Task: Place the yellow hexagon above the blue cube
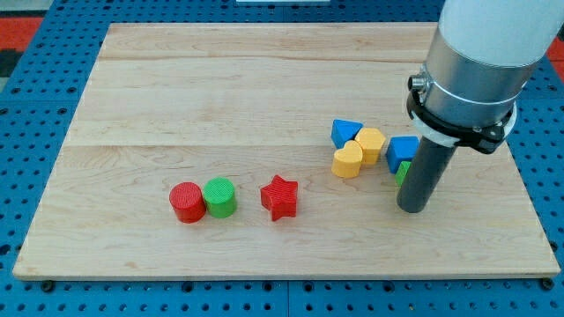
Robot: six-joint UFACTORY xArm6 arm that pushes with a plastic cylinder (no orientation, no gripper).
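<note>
Here my tip [412, 208] stands right of the yellow hexagon [370, 143], beside the blue cube [404, 151].

My arm [483, 35] is a fat cylinder — white above, brushed grey metal below; a black clamp ring [458, 119] circles its base. Beneath hangs a straight dark rod ending at my tip [412, 210] — blunt, unmarked.

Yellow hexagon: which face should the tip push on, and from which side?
No grip here, only pushing. The yellow hexagon sits left of the blue cube, touching the yellow heart. I'd probably bring my tip round to its lower-left face, heart side, and push up and right.
</note>
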